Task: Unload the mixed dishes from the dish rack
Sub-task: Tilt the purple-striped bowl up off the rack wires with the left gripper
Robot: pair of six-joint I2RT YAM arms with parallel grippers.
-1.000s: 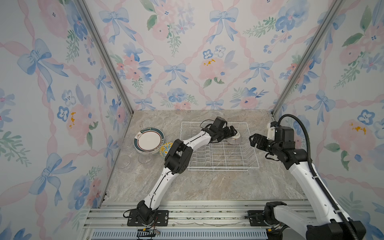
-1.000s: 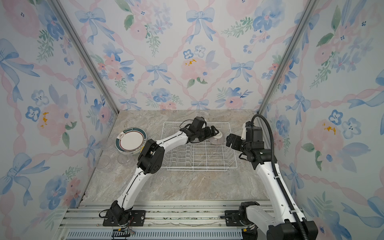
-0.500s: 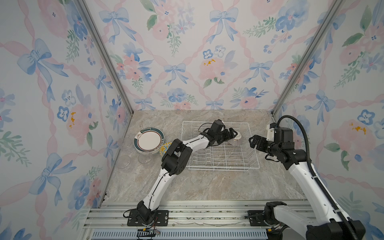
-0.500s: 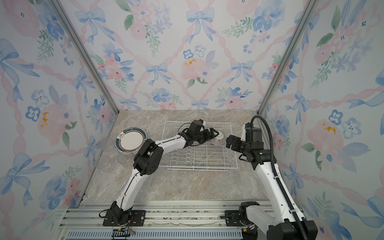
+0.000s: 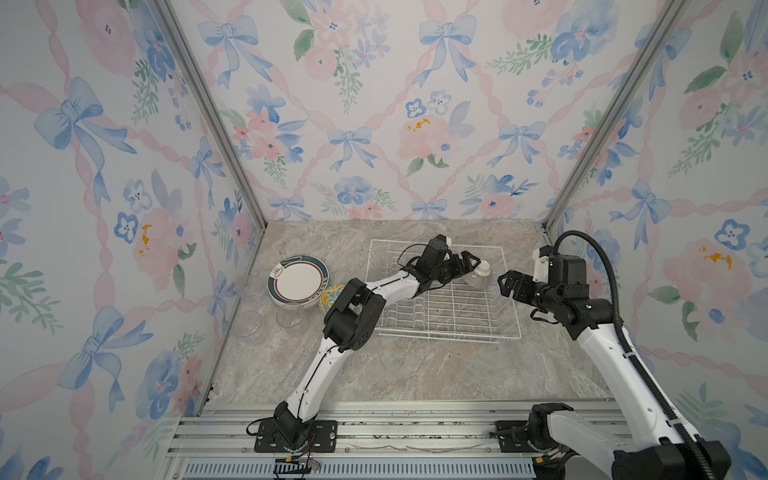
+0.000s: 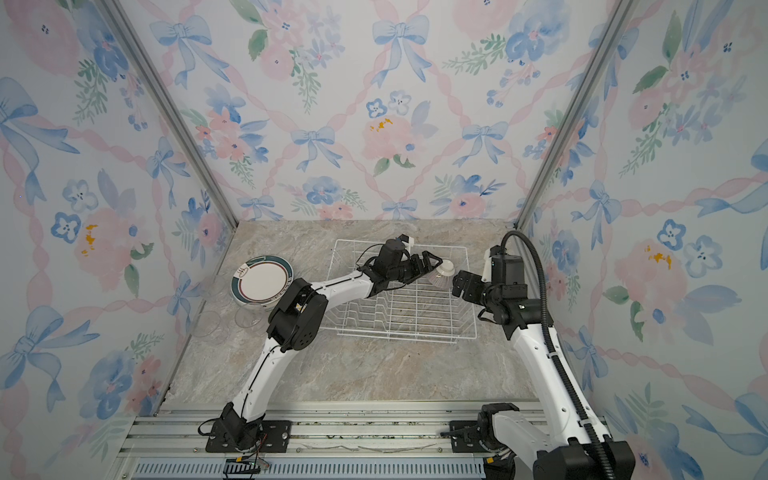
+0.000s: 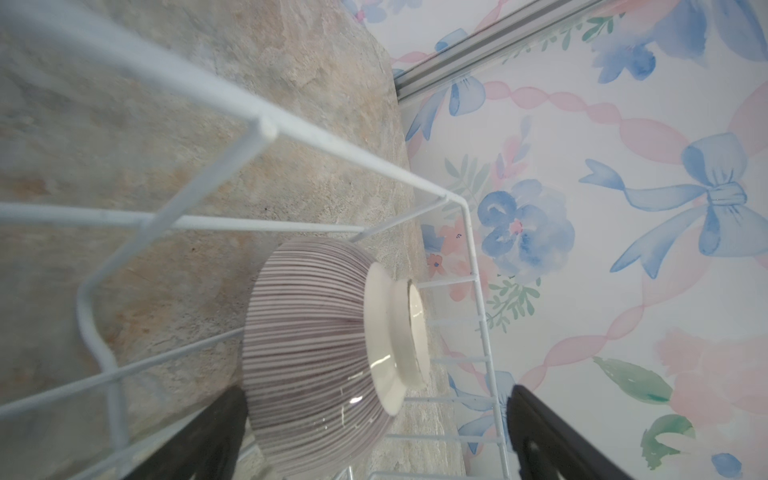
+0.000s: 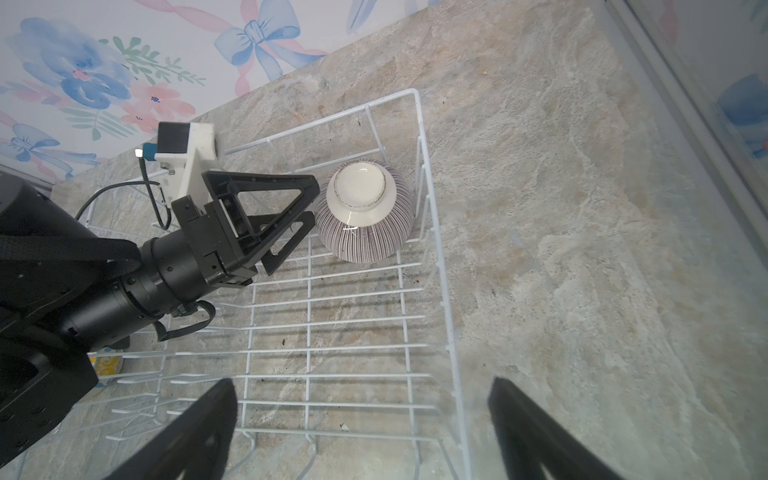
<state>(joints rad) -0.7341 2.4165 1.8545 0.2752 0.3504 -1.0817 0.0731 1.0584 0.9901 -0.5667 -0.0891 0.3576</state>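
The left hand [image 5: 468, 262] reaches over the dish rack [image 5: 457, 309] with its jaws spread wide, grasping nothing. In the left wrist view its two dark fingers [image 7: 199, 436] stand either side of the purple-striped bowl [image 7: 316, 353], one close against the striped wall; whether it touches cannot be told. In the right wrist view the fingertips [image 8: 309, 199] sit just beside the bowl's side.

The bowl [image 5: 478, 274] lies upside down, cream foot ring up, in the far right corner of the rack, close to the corner wires. It is the only dish seen inside the white wire basket, which rests on the marbled table [image 5: 415, 365].

The right hand [image 5: 505, 283] hangs just outside the rack's right side, jaws likewise wide apart and empty, near the bowl but apart from it.

Well to the left of the rack, on the table, lie a teal-rimmed plate [image 5: 297, 280], a yellow-blue bowl [image 5: 330, 296] partly hidden behind the left arm, and several clear glass cups [image 5: 249, 326] grouped near the plate.
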